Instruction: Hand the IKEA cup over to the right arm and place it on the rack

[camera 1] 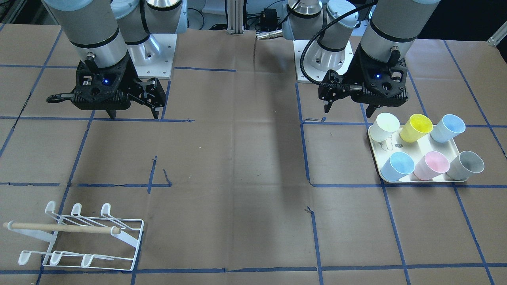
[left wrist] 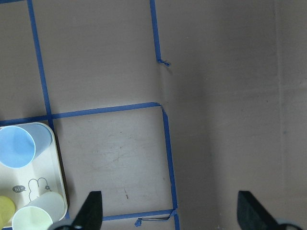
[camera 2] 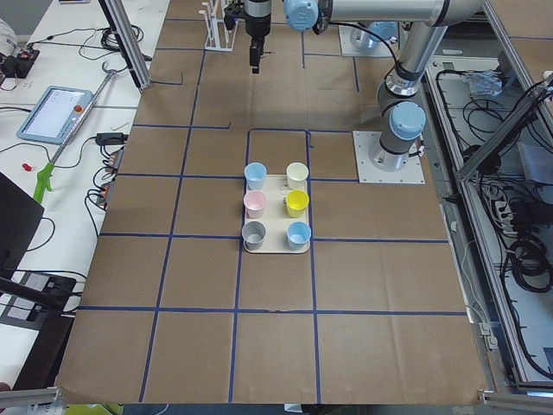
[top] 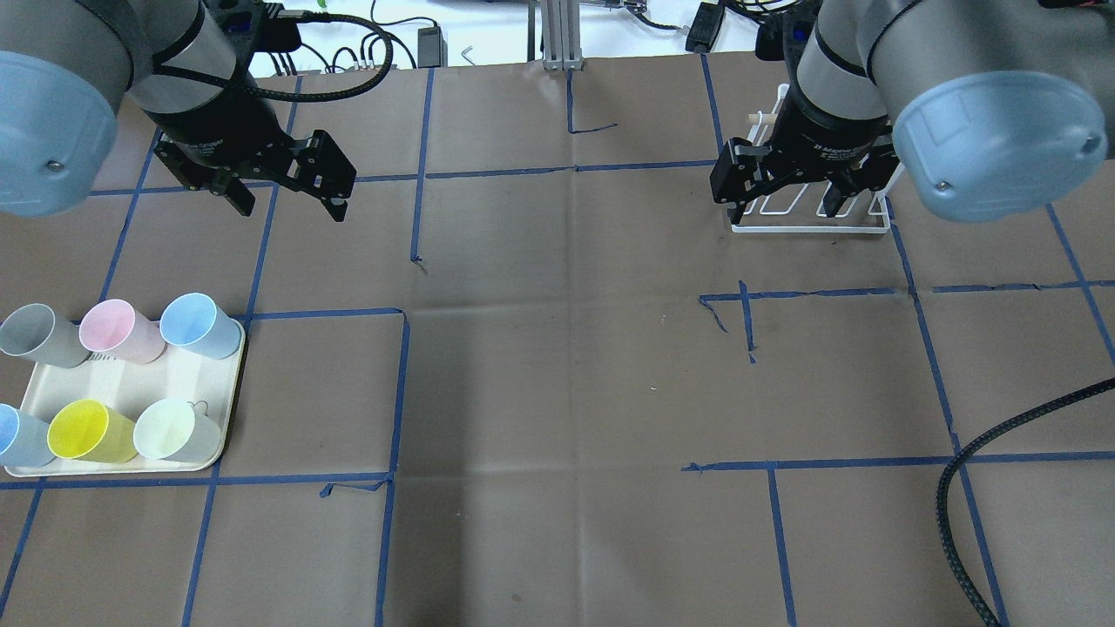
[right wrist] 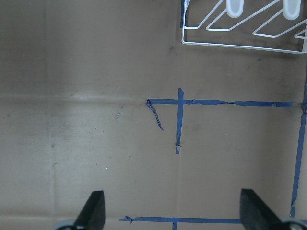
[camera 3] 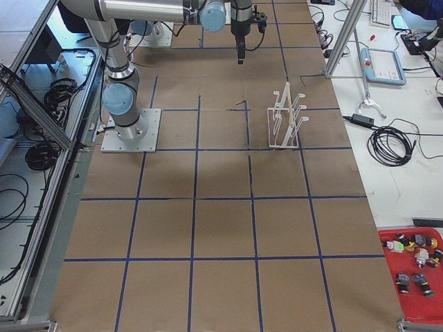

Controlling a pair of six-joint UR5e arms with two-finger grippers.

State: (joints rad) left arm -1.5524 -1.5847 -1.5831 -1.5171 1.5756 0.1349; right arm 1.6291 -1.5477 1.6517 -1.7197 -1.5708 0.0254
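Several IKEA cups stand on a cream tray (camera 1: pixel 420 181): white (camera 1: pixel 386 126), yellow (camera 1: pixel 416 127), light blue (camera 1: pixel 447 128), blue (camera 1: pixel 398 166), pink (camera 1: pixel 431 165) and grey (camera 1: pixel 465 165). My left gripper (camera 1: pixel 349 110) hangs open and empty above the table, beside the tray, toward the table's middle; in the overhead view it (top: pixel 292 209) is beyond the tray (top: pixel 165 383). My right gripper (camera 1: pixel 134 115) is open and empty. The white wire rack (camera 1: pixel 79 237) with its wooden dowel stands empty; in the overhead view the right gripper (top: pixel 784 213) partly hides it (top: pixel 810 228).
Brown paper with a blue tape grid covers the table. The two arm base plates (camera 1: pixel 158 55) sit at the robot side. Off the table, a teach pendant (camera 2: pixel 54 112) lies on the operators' side and a red bin (camera 3: pixel 415 273) of small parts sits near the right end.
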